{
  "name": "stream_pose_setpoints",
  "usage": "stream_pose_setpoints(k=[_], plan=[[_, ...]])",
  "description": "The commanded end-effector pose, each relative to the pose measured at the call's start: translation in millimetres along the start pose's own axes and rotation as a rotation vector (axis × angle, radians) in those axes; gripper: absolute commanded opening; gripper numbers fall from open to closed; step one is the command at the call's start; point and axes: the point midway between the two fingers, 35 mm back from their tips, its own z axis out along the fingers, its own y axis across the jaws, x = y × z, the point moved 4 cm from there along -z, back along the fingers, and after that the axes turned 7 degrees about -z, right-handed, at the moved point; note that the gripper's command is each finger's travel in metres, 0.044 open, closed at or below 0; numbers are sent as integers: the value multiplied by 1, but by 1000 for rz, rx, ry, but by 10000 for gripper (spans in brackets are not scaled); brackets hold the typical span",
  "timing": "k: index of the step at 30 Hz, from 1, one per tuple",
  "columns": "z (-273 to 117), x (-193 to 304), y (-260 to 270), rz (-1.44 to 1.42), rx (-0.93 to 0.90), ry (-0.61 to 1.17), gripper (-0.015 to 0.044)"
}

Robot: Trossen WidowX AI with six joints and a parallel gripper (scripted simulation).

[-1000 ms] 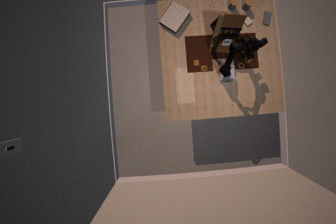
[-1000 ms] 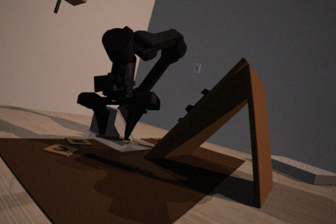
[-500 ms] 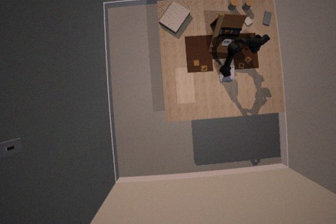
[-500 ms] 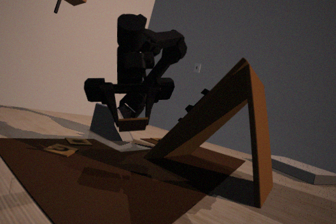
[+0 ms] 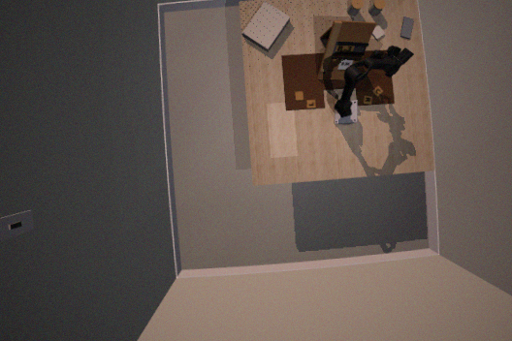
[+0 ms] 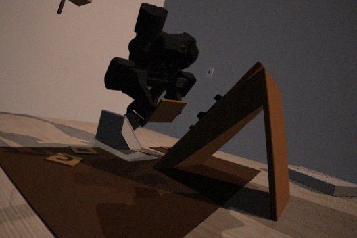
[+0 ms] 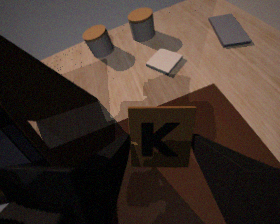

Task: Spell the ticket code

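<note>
My gripper (image 6: 162, 112) (image 7: 162, 138) is shut on the K tile (image 6: 169, 111) (image 7: 178, 150), held by its side edges above the right mat (image 5: 388, 74) (image 7: 216, 107), to the right of the sloped board (image 5: 356, 31) (image 6: 233, 105). The K faces the wrist camera upright. The dark rail (image 5: 359, 49) crosses the board; tan patches show in it, their letters unreadable. The ticket (image 5: 345, 64) lies below the rail, its print too small to read. Two tiles (image 5: 377, 90) (image 5: 368, 100) (image 6: 64, 159) (image 6: 84, 150) lie on the right mat, two more (image 5: 299, 96) (image 5: 310, 104) on the left mat (image 5: 301, 74).
Two lidded cans (image 5: 356, 6) (image 5: 377, 6) (image 7: 98, 41) (image 7: 142, 25) stand at the back. A pale block (image 5: 378, 32) (image 7: 164, 61) and a grey slab (image 5: 406, 28) (image 7: 230, 30) lie at the back right. A speckled white box (image 5: 267, 26) (image 6: 314, 180) sits back left.
</note>
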Motion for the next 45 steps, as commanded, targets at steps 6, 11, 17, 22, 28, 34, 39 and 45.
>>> stream_pose_setpoints(k=[6,11,17,22,28,34,39,45], plan=[[-9,-23,14,-253,-74,-121,0],[-9,-25,15,-274,-79,-130,0],[-9,-24,15,-274,-79,-130,0],[-10,-25,17,-273,-79,-130,0],[-10,-24,20,-273,-79,-130,0],[-10,-23,23,-273,-79,-130,0],[-10,-22,25,-273,-79,-130,0],[-10,-20,28,-273,-80,-130,0]])
